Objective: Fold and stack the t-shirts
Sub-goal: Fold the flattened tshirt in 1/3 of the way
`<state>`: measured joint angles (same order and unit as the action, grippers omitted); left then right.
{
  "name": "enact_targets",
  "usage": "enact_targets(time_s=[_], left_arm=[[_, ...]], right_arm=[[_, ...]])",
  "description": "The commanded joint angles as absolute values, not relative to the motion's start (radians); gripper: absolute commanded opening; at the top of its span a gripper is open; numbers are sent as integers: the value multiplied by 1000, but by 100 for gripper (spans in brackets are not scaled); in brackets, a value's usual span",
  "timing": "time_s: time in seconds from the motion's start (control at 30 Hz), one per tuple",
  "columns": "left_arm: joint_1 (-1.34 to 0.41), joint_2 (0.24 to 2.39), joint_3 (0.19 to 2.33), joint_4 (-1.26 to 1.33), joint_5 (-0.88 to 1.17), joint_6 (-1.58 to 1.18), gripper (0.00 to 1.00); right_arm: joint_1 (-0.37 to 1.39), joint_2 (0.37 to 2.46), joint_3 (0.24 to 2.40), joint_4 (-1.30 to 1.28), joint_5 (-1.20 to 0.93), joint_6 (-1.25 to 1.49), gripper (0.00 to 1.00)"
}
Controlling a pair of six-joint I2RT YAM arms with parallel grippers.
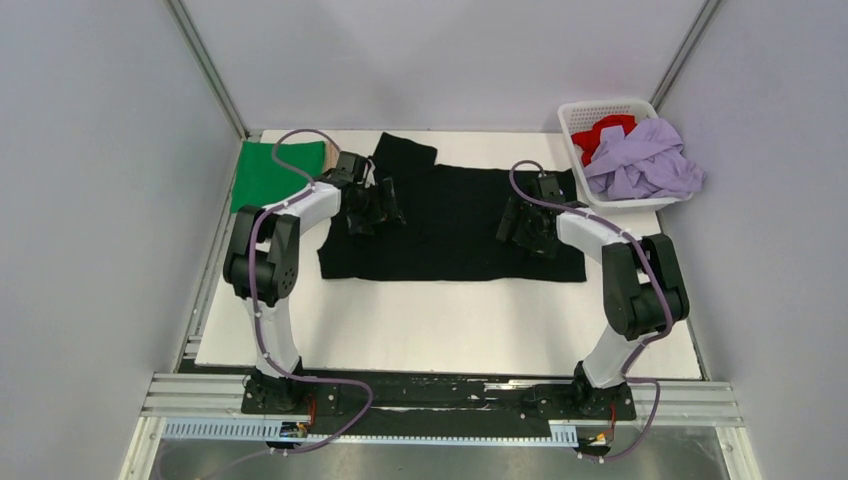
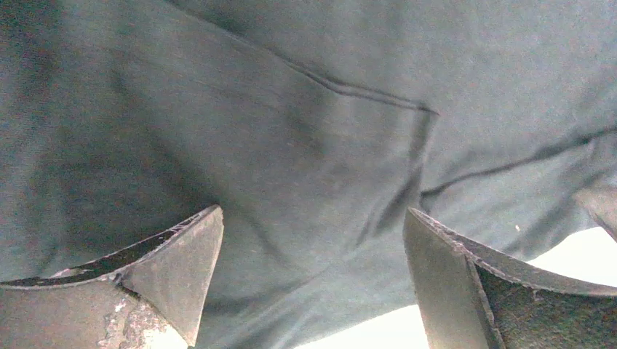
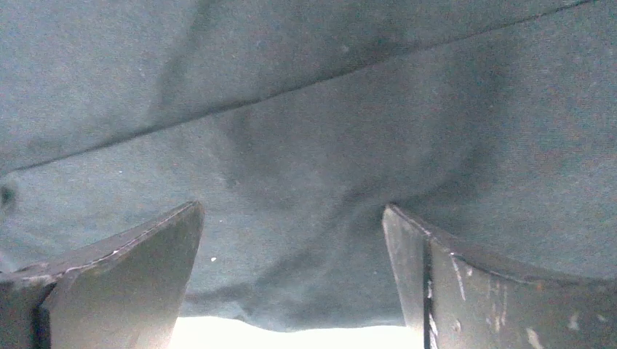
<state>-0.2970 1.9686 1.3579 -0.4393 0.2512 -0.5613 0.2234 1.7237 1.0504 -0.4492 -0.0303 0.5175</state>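
A large black t-shirt (image 1: 450,225) lies spread flat across the middle of the white table, one sleeve sticking out at the back left. My left gripper (image 1: 375,212) hovers over its left part, jaws open, with the dark cloth (image 2: 313,182) filling the wrist view between the fingers. My right gripper (image 1: 525,228) hovers over the shirt's right part, jaws open, nothing between them but the cloth below (image 3: 291,240). A folded green t-shirt (image 1: 275,170) lies at the back left, with a tan one (image 1: 330,155) showing under its right edge. Lilac (image 1: 645,160) and red (image 1: 603,133) t-shirts sit in the basket.
A white lattice basket (image 1: 580,112) stands at the back right corner, with the lilac shirt spilling over its right rim. Grey walls close in the table on the left, back and right. Bare white table (image 1: 450,325) lies between the black shirt and the arm bases.
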Motion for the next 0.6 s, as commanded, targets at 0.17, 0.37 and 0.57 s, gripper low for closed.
enact_targets(time_s=[0.17, 0.37, 0.57], left_arm=[[-335, 1915, 1110, -365, 279, -621, 100], [-407, 1725, 891, -392, 231, -675, 100], [-492, 1486, 695, -429, 194, -772, 100]], right_arm=[[249, 1684, 882, -473, -62, 577, 100], [261, 1513, 705, -605, -91, 645, 100], [305, 1327, 624, -804, -138, 725, 100]])
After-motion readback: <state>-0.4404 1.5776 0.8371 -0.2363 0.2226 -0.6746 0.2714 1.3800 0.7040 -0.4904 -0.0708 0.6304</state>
